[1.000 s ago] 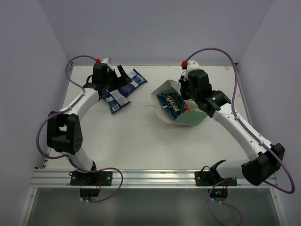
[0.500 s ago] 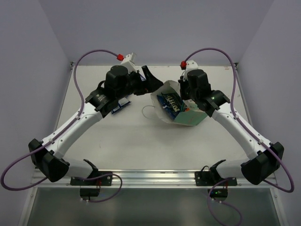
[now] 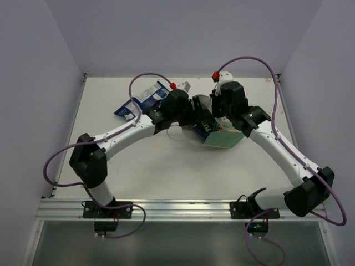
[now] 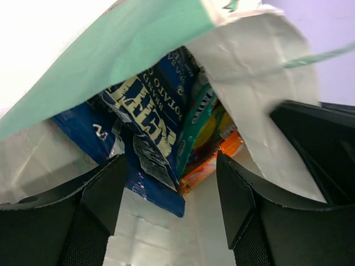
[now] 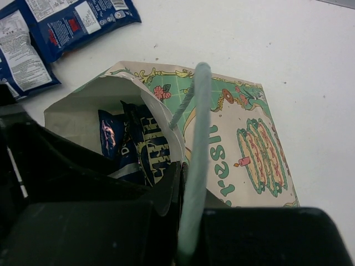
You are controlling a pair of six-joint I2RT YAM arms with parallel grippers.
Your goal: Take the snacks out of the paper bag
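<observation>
I see a white tabletop (image 3: 166,166), walls (image 3: 183,33) rising behind and beside it (pale lavender), and a metal rail (image 3: 183,208) along its near edge.

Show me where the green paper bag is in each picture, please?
Top external: the paper bag lies on its side, just right of the picture's middle.
Left wrist: the bag fills the upper part, its mouth open toward the camera.
Right wrist: the bag lies mid-picture, printed green side up.
Shared landmark: the navy packet in its mouth, seen in both wrist views.
</observation>
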